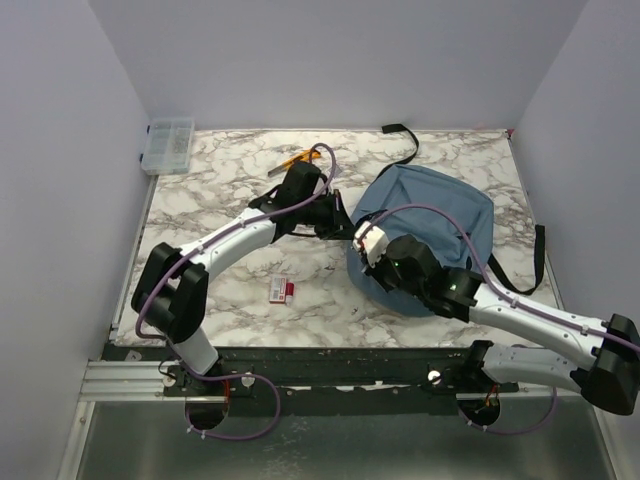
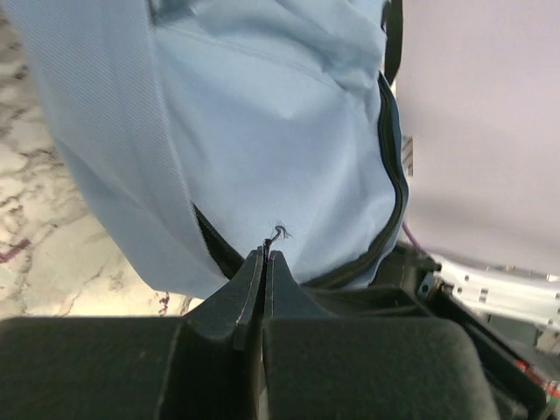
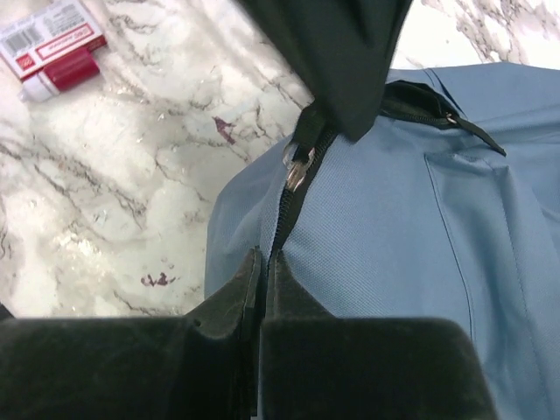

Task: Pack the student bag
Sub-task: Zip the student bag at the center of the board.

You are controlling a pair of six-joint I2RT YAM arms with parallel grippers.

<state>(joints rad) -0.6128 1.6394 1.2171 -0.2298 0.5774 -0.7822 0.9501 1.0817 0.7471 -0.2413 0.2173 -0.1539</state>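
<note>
The student bag (image 1: pixel 440 215), a soft dusty-blue backpack, lies on the marble table right of centre. Both grippers meet at its near left edge. My left gripper (image 1: pixel 346 224) (image 2: pixel 265 254) is shut, and a thin frayed dark cord end (image 2: pixel 278 233) sticks out from between its tips, beside the bag's dark zipper line (image 2: pixel 392 188). In the right wrist view its black finger hangs just above the metal zipper slider (image 3: pixel 296 168). My right gripper (image 1: pixel 366 242) (image 3: pixel 267 259) is shut on the bag's zipper seam (image 3: pixel 282 223), just below that slider.
A small red and white packet (image 1: pixel 281 290) (image 3: pixel 57 48) lies on the table left of the bag. A clear plastic box (image 1: pixel 168 143) sits at the far left corner, orange items (image 1: pixel 298 158) behind the left arm. Black straps (image 1: pixel 405 140) trail from the bag.
</note>
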